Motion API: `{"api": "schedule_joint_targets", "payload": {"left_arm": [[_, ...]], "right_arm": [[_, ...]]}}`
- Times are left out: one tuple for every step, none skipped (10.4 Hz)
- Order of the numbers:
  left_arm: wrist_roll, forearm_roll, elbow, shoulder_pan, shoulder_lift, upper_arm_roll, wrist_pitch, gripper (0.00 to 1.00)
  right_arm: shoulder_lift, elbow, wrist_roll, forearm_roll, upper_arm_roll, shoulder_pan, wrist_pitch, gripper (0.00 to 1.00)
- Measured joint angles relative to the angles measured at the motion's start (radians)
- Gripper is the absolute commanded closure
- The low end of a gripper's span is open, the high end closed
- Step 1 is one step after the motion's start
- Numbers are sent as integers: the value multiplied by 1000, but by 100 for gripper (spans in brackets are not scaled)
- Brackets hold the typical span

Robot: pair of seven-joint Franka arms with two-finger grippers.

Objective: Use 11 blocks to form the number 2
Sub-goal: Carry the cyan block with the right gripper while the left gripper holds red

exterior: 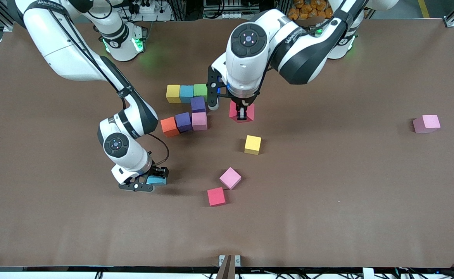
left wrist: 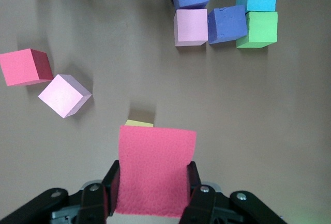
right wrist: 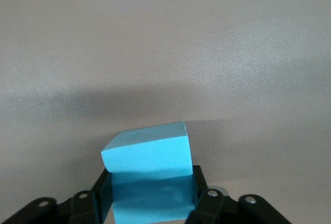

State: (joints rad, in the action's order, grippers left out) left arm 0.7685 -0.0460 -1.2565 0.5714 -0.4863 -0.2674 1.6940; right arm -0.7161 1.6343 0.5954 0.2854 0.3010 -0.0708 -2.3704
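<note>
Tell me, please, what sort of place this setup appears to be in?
Probably a robotics lab: a brown-covered table with two arms fixed to it, foam blocks scattered across it, and cables with aluminium framing along its edges.

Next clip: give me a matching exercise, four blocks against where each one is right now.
Blocks:
1. red block
2. light blue block
3. orange block
4. lone pink block

Places:
A. between the right gripper's fingers
B. alone toward the left arm's end of the table
C. between the left gripper's fingers
D. beside a purple block in the partly built number

Pairs: 1-C, 2-A, 3-D, 4-B
</note>
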Motion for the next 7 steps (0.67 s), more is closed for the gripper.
{"api": "schedule_joint_targets", "payload": {"left_arm": [[0, 0, 0, 0, 13, 0, -11, 100], [0, 0, 0, -1, 22, 0, -16, 100], [0, 0, 0, -4, 27, 1, -19, 100], [0, 0, 0, -7, 28, 1, -19, 100], [0, 0, -2, -9, 28, 1, -19, 100], [0, 0, -4, -9, 28, 1, -20, 100], [0, 0, -6, -8, 27, 0, -20, 100]], "right_arm": [[0, -2, 0, 0, 0, 1, 0, 100], [0, -2, -2, 0, -1, 3, 0, 100], [0, -3, -7, 0, -1, 4, 0, 100], [2, -3, -15, 0, 0, 3, 4, 100], [9, 1, -20, 0, 2, -1, 10, 100], [26, 13, -24, 0, 5, -8, 16, 100], [54, 39, -28, 0, 7, -20, 20, 100]]}}
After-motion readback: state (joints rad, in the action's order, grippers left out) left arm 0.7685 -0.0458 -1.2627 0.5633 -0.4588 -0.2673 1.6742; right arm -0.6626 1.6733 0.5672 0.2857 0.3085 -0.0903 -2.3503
